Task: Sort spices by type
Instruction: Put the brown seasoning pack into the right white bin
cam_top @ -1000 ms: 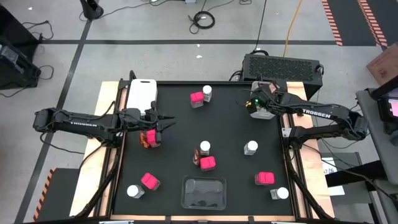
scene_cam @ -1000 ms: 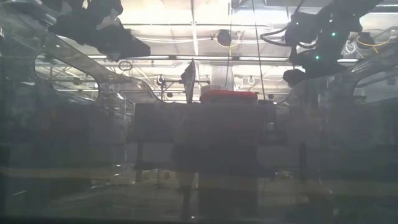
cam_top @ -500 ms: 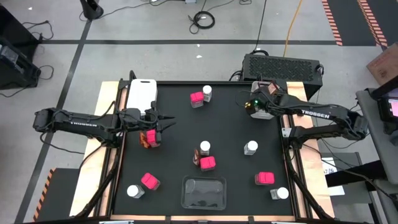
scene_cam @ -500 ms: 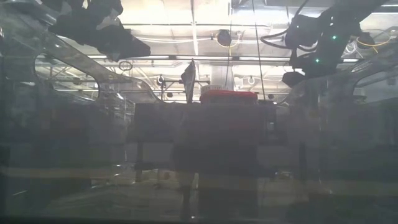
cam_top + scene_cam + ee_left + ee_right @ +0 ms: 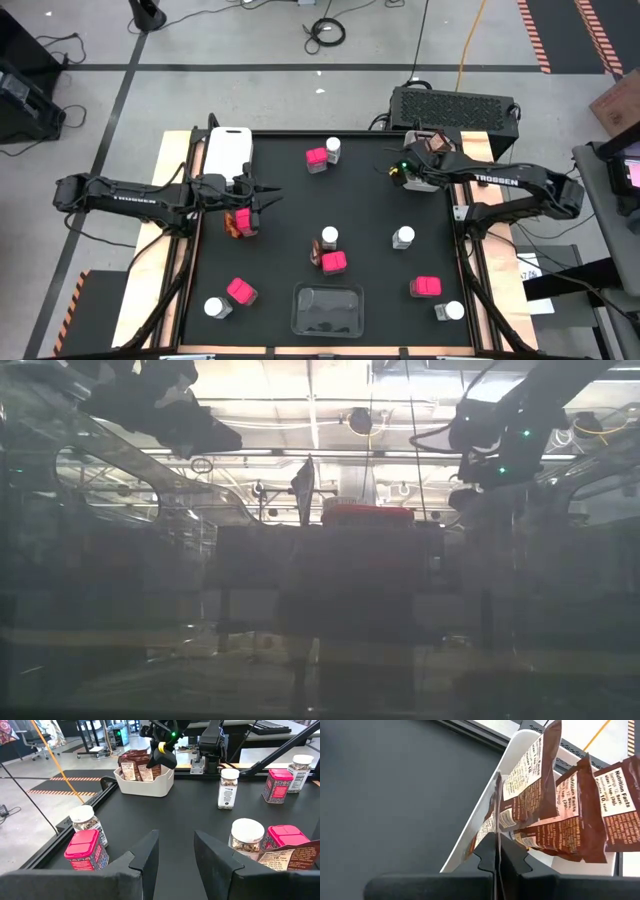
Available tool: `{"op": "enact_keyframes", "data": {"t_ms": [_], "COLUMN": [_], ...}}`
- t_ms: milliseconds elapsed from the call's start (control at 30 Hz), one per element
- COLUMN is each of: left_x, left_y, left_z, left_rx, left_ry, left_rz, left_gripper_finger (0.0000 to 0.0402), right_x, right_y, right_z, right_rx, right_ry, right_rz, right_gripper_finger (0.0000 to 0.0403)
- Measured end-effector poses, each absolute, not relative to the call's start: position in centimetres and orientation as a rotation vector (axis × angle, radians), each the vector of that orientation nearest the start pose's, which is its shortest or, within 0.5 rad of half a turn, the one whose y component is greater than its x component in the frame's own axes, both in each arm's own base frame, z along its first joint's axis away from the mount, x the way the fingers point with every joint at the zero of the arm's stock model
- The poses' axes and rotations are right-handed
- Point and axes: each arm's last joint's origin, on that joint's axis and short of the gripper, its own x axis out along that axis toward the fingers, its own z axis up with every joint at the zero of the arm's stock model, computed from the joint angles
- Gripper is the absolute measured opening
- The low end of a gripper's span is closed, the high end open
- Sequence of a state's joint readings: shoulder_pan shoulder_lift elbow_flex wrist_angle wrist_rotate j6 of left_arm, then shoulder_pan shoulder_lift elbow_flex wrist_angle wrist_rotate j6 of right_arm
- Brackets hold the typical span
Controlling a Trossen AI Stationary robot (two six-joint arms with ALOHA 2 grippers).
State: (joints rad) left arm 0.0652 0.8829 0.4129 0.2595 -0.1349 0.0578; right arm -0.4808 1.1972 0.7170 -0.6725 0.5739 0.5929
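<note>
The white tray (image 5: pixel 144 784) at the far right corner of the desk (image 5: pixel 370 200) is the landmark here. It's got brown spice packets (image 5: pixel 570 815) standing in it. The right tool (image 5: pixel 392 170) sits just beside that tray on its desk side, fingers pinched nearly together with the thin edge of a brown spice packet held between them.

Way across the desk from the tray, the left tool (image 5: pixel 268 195) is partly open, and right by it there's a brown packet (image 5: pixel 234 224) with a pink box (image 5: pixel 243 218), though I can't tell if it actually has hold of anything.

The other pink boxes (image 5: pixel 334 262) and white-lidded clear jars (image 5: pixel 403 237) are scattered over the desk, well apart from the tray. An empty-looking clear tray (image 5: pixel 326 309) sits at the near edge.
</note>
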Motion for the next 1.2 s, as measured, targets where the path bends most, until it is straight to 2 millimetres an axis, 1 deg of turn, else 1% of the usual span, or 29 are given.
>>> {"op": "enact_keyframes", "data": {"t_ms": [167,400,567,700,800,1033,1200], "left_x": [19.2,19.2,19.1,19.2,19.1,19.2,19.1], "left_y": [1.6,1.6,1.6,1.6,1.6,1.6,1.6], "left_z": [22.9,22.9,22.9,22.9,22.9,22.9,22.9], "left_rx": [0.065,0.065,0.065,0.065,0.065,0.065,0.065], "left_ry": [0.222,0.223,0.224,0.224,0.224,0.224,0.224], "left_rz": [0.193,0.193,0.193,0.193,0.193,0.193,0.193], "left_gripper_finger": [0.0128,0.0128,0.0128,0.0128,0.0128,0.0128,0.0128], "right_x": [17.6,17.6,18.1,18.7,19.1,20.1,21.2], "right_y": [-11.0,-11.0,-11.0,-11.2,-11.3,-11.2,-10.8], "right_z": [20.5,20.5,21.4,23.0,24.7,28.9,31.6], "right_rx": [0.415,0.403,0.425,0.440,0.435,0.376,0.347], "right_ry": [0.884,0.896,0.903,0.879,0.865,0.802,0.707], "right_rz": [-1.252,-1.240,-1.158,-1.114,-1.078,-1.017,-0.897], "right_gripper_finger": [0.0031,0.0089,0.0125,0.0142,0.0148,0.0148,0.0148]}}
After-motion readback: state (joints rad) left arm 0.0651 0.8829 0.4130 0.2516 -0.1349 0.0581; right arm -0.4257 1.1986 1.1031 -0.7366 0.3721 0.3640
